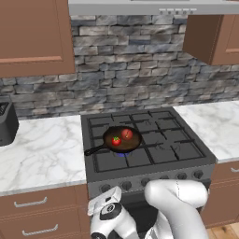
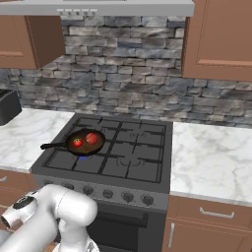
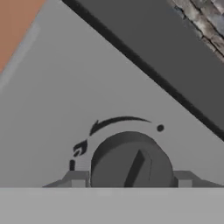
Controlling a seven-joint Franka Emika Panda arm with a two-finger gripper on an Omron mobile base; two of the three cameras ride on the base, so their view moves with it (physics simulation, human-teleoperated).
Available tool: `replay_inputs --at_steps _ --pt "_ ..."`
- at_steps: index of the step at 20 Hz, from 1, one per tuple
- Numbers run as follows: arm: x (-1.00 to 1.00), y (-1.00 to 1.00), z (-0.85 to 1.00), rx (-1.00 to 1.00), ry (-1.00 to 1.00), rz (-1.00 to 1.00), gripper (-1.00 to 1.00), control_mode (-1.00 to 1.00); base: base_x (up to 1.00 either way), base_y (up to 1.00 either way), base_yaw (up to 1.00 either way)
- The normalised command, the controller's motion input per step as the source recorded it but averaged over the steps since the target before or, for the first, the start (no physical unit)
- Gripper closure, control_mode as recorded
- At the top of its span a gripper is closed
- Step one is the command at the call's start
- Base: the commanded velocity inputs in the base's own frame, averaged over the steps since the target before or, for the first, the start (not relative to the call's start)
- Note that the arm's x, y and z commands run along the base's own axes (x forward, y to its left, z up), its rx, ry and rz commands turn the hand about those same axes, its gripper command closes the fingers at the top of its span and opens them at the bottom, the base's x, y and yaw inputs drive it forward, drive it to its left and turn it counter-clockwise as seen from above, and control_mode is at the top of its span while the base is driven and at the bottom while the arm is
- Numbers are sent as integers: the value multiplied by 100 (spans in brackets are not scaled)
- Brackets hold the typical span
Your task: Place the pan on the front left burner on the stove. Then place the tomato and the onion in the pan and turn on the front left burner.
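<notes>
We see the pan [image 1: 122, 138] sitting on the front left burner [image 1: 119, 148] of the stove [image 1: 186, 164], with the tomato [image 1: 116, 141] and the onion [image 1: 127, 134] both inside it, side by side. A small blue glow shows under the pan's front edge, so we judge the burner may already be lit.

Our claw [image 3: 131, 181] is down at the stove's front panel, its two fingertips [image 3: 75, 179] standing on either side of a round dark knob [image 3: 131, 162]. The jaws bracket the knob closely and look to be pinching it, part-way closed around its rim.

We expect the knob to be stiff and hard, with a smooth round rim that could slip under a light pinch. The raised bar across its face looks like the surer place to bear on when twisting. The pan looks heavy and rigid, best taken by its long handle [image 1: 94, 150]; the tomato would be soft and easily bruised, the onion firmer, and both would roll.

We can read no brand or words. Around the knob there is a curved black arc, a dot and a small flame-like mark printed on the panel.
</notes>
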Motion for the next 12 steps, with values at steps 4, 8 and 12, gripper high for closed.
replay_inputs --at_steps 4,8,12 --pt "0 8 0 -50 0 11 100 -100 0 0 0" --pt "0 7 0 -48 0 12 100 -100 0 0 0" --pt "0 5 0 -39 0 11 100 -100 0 0 0"
